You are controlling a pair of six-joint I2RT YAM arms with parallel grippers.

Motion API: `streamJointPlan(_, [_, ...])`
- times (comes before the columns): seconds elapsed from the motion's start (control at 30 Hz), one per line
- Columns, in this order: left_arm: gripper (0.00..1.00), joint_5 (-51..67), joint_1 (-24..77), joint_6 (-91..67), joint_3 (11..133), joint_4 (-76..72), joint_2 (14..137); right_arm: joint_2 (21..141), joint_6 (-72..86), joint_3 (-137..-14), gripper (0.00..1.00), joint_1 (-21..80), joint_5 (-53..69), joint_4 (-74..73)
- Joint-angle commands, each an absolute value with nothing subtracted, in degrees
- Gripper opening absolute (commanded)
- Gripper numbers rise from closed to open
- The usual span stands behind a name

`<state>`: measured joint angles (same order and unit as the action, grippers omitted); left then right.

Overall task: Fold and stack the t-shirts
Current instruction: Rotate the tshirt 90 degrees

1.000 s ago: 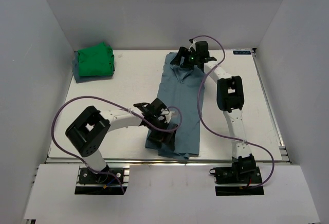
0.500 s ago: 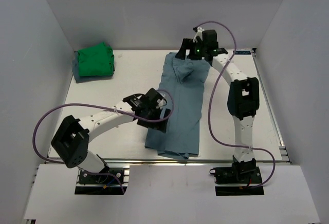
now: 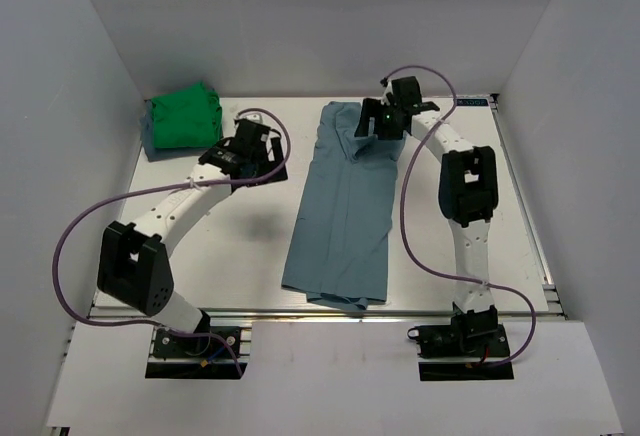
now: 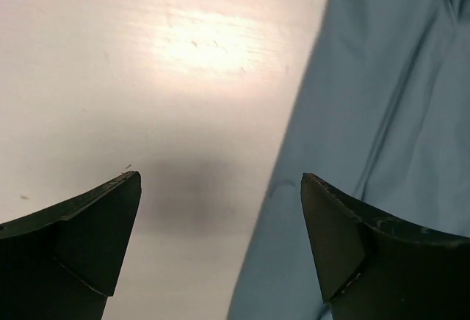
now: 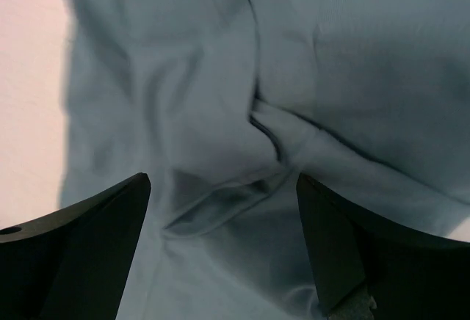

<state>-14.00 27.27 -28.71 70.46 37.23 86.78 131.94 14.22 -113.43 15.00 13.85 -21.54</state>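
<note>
The blue-grey t-shirt [image 3: 345, 206] lies as a long folded strip on the table [image 3: 480, 206], the green t-shirt [image 3: 185, 118] bundled in the far left corner. The right gripper [image 5: 223, 177] hangs spread and empty over the strip's far end; the left gripper [image 4: 220, 179], also parted and empty, hovers beside its left edge.

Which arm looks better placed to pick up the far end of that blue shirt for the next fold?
Right. The right hand, open, hangs directly over the far end of the blue-grey shirt, cloth filling its view. The left hand, also open, is over bare table beside the shirt's left edge.
</note>
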Motion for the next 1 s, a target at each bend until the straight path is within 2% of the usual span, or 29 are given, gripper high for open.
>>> streamJointPlan(0.0, [1.00,-14.33,23.04,-27.25,73.56,34.63,89.11,133.33,15.21,-115.92,0.86,14.85,15.73,-23.64])
streamJointPlan(0.17, [1.00,-11.70,19.08,-26.54,71.11,30.85,87.98,136.06,16.96,-115.93,0.79,14.77,15.64,-22.68])
streamJointPlan(0.2, [1.00,-10.65,18.55,-26.54,70.41,30.33,87.98,136.23,17.14,-116.10,0.72,14.68,15.91,-22.41])
streamJointPlan(0.27, [1.00,-9.32,17.84,-26.54,69.53,29.79,87.98,136.93,18.02,-116.28,0.68,14.94,16.08,-21.71])
streamJointPlan(0.37, [1.00,-6.77,16.62,-26.02,67.33,28.30,87.45,136.85,18.98,-116.28,0.66,15.12,16.87,-20.13])
streamJointPlan(0.47, [1.00,-5.45,16.00,-25.49,66.71,27.77,88.50,136.32,19.77,-116.28,0.50,15.03,17.14,-19.07])
streamJointPlan(0.5, [1.00,-4.67,16.00,-25.49,66.19,27.25,89.03,136.23,19.60,-116.19,0.35,15.20,17.14,-18.99])
streamJointPlan(0.53, [1.00,-4.66,16.00,-24.97,66.18,27.25,89.03,136.06,19.51,-116.19,0.27,15.21,17.14,-18.72])
streamJointPlan(0.57, [1.00,-4.05,16.00,-24.96,65.66,27.25,89.03,135.62,19.08,-116.10,0.11,15.29,16.88,-18.55])
streamJointPlan(0.6, [1.00,-3.17,16.00,-24.96,65.65,26.46,89.03,135.53,18.90,-116.10,0.04,15.47,16.96,-18.20])
streamJointPlan(0.63, [1.00,-3.16,16.00,-24.96,65.13,25.76,89.56,135.44,17.94,-116.10,0.01,15.64,17.05,-18.11])
streamJointPlan(0.97, [1.00,1.14,16.00,-23.82,62.49,23.03,91.32,135.26,8.71,-118.56,0.10,21.26,14.95,-19.07])
